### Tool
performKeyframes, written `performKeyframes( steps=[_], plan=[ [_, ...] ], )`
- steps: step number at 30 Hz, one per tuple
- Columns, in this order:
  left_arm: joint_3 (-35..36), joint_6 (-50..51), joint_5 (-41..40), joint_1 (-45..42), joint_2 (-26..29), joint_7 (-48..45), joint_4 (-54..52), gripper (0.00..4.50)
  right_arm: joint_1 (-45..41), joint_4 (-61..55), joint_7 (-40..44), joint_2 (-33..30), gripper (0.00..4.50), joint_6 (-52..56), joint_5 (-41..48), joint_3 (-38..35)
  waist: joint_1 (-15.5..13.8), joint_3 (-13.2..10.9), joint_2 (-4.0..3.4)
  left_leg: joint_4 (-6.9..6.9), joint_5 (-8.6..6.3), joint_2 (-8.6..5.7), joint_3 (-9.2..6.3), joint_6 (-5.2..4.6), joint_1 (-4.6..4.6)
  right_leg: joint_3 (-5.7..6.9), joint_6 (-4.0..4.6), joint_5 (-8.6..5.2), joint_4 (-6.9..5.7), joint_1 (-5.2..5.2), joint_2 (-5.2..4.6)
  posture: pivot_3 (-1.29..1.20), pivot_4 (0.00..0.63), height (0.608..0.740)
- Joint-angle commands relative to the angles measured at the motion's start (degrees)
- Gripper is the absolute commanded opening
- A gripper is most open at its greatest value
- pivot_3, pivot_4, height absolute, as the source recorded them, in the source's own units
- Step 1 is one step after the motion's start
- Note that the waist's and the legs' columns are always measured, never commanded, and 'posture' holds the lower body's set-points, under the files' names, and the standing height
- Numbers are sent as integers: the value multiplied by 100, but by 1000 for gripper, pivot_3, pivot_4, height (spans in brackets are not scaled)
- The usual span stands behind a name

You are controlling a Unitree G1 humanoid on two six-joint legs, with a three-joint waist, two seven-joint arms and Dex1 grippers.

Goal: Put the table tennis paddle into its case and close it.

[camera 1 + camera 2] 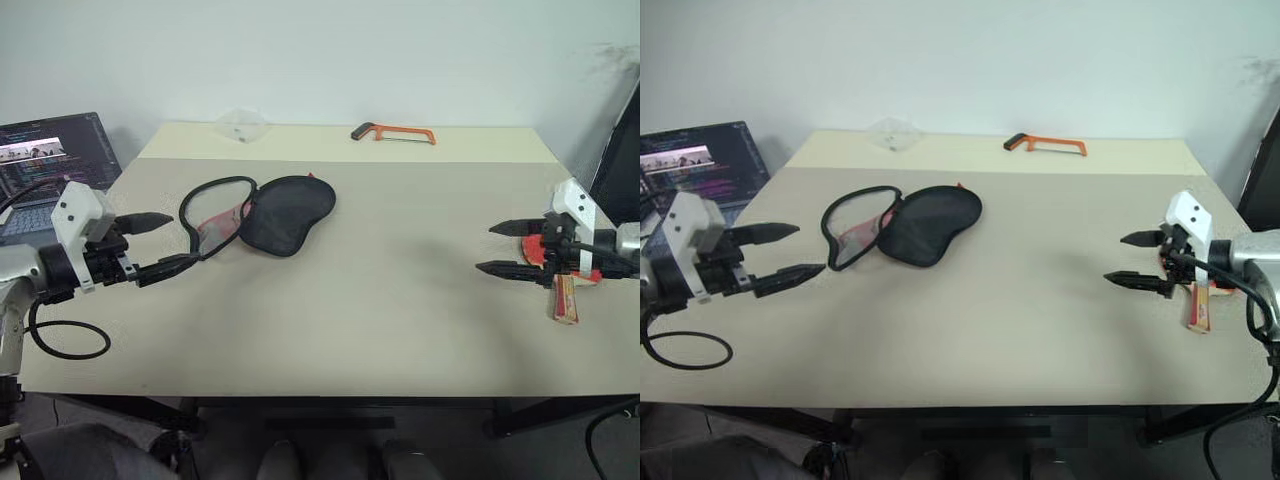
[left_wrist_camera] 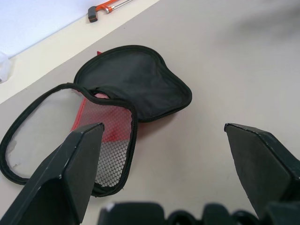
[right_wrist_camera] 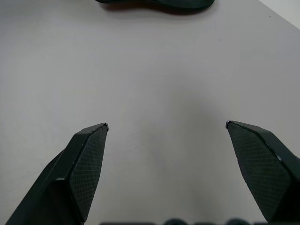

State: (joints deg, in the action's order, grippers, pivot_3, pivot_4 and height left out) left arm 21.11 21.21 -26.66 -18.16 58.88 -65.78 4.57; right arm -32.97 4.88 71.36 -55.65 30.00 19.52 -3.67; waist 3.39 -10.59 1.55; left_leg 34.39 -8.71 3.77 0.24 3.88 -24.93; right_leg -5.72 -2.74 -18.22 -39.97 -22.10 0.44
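Jaws spread wide and empty, left gripper [image 1: 152, 243] faces the unzipped black-and-red soft case [image 1: 262, 214] at ten o'clock while right gripper [image 1: 507, 247] hovers beside the red-faced wooden-handled paddle [image 1: 562, 275] at three, seemingly poised for pickup.

One case [image 1: 270, 215], one table tennis paddle [image 1: 565, 280], one hacksaw [image 1: 394, 133], one laptop [image 1: 45, 165], one clear plastic piece [image 1: 241, 124], two hands.

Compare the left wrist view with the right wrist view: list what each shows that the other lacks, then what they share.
Left wrist: the case's unzipped flap with red lining and black mesh, the orange hacksaw, and the open left gripper.
Right wrist: the open right gripper over bare tabletop.
Both: the beige table and the case's black edge.
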Motion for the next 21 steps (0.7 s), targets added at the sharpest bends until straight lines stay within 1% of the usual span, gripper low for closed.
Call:
performKeyframes(
  steps=[1,6,10,11,13,15,17,21],
  plan=[
    [76,-3,-36,-123,108,51,-190,4500,-253,-52,33,32,4434,-79,104,-57,0,0,0,0,0,0,0,0,0,0,0,0,0,0,0,0,150,740],
    [159,5,59,-13,124,261,-254,4500,-395,11,21,153,4434,-130,72,23,1,0,0,-1,0,0,-1,0,0,1,1,0,0,-1,0,0,150,740],
    [274,91,181,35,98,670,-103,4500,-485,66,15,247,4434,-196,21,82,3,0,0,-1,0,0,0,0,0,0,1,0,0,-1,0,0,150,740],
    [249,155,279,-45,43,942,31,4500,-526,72,24,283,4434,-205,29,102,2,0,0,-1,0,0,-1,0,0,0,1,0,0,-1,0,0,150,740],
    [81,345,593,-209,-80,1599,309,4500,-615,95,32,358,4434,-228,22,165,1,0,0,0,0,0,-1,0,0,0,1,0,-1,0,0,0,150,740],
    [-64,426,812,-247,-168,1967,447,4500,-661,118,25,431,4434,-248,10,222,3,0,0,1,0,1,-4,0,1,0,-1,1,-2,0,3,0,150,740],
    [-205,443,1023,-206,-212,2181,452,4500,-670,117,27,487,4434,-254,-2,275,2,0,0,2,0,1,-2,0,0,-1,-2,1,-2,1,3,0,150,740],
    [-453,251,1248,-35,-311,2259,141,4500,-699,166,69,533,4434,-296,-3,325,-9,0,0,0,0,0,-3,0,-2,1,14,11,-1,1,2,0,150,740]
  ],
)
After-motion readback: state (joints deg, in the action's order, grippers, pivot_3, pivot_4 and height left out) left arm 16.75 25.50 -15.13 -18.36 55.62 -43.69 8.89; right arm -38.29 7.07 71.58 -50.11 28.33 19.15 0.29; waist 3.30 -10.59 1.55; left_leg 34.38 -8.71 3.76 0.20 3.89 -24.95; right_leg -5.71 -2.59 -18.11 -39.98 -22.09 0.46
